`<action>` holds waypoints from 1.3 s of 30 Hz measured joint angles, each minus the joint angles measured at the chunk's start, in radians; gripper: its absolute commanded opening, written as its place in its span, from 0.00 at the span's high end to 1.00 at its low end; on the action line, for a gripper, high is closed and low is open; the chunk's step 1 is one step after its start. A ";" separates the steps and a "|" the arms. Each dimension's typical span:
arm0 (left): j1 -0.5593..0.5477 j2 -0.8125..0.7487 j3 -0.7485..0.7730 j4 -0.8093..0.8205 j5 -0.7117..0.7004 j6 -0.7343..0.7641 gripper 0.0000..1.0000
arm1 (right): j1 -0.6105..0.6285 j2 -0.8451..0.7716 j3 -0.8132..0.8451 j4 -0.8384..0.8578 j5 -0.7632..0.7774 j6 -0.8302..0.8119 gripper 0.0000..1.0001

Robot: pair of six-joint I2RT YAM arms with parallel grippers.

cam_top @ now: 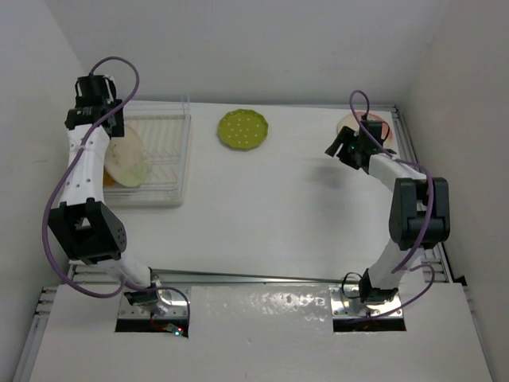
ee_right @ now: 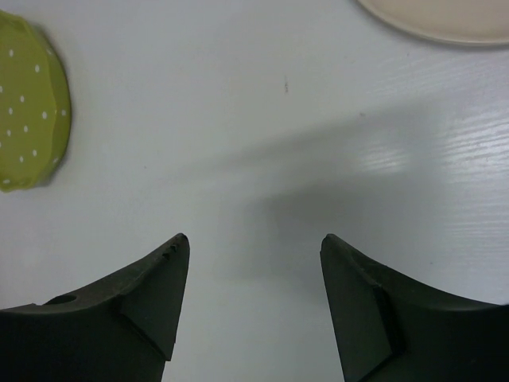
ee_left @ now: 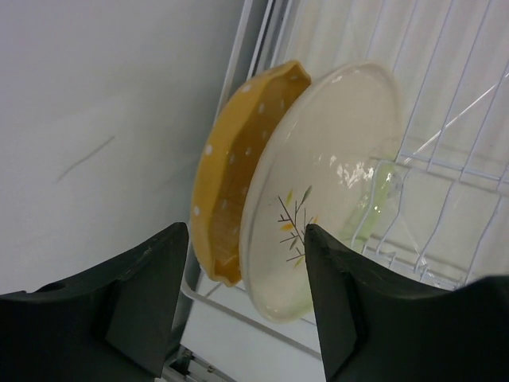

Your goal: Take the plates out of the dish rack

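Note:
Two plates stand on edge in the dish rack [cam_top: 163,171] at the far left: the orange-yellow dotted plate [ee_left: 238,167] and, leaning on it, the cream plate [ee_left: 326,175], which has a small twig drawing. My left gripper [ee_left: 246,239] is open just above them, its fingers either side of both plates' edges and touching neither. In the top view it [cam_top: 111,129] hangs over the cream plate [cam_top: 127,157]. The lime green plate [cam_top: 243,129] lies flat on the table. The pink plate [cam_top: 347,122] lies at the far right. My right gripper [ee_right: 254,243] is open and empty over bare table between them.
The rack's white wire ribs [ee_left: 461,159] run to the right of the plates. A white wall [ee_left: 103,119] stands close on the rack's left. The green plate [ee_right: 28,103] and the pink plate's rim [ee_right: 445,20] edge the right wrist view.

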 measured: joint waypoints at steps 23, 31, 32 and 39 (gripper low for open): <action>0.079 -0.039 -0.185 0.136 0.127 -0.094 0.35 | 0.012 -0.156 -0.051 -0.021 -0.021 0.004 0.35; 0.065 -0.049 -0.162 0.127 0.170 -0.093 0.32 | 0.012 -0.156 -0.055 -0.029 -0.021 0.001 0.36; 0.062 -0.055 -0.159 0.124 0.171 -0.093 0.35 | 0.012 -0.156 -0.055 -0.029 -0.023 0.001 0.36; 0.056 -0.100 -0.156 0.121 0.167 -0.085 0.44 | 0.012 -0.151 -0.055 -0.032 -0.029 0.001 0.36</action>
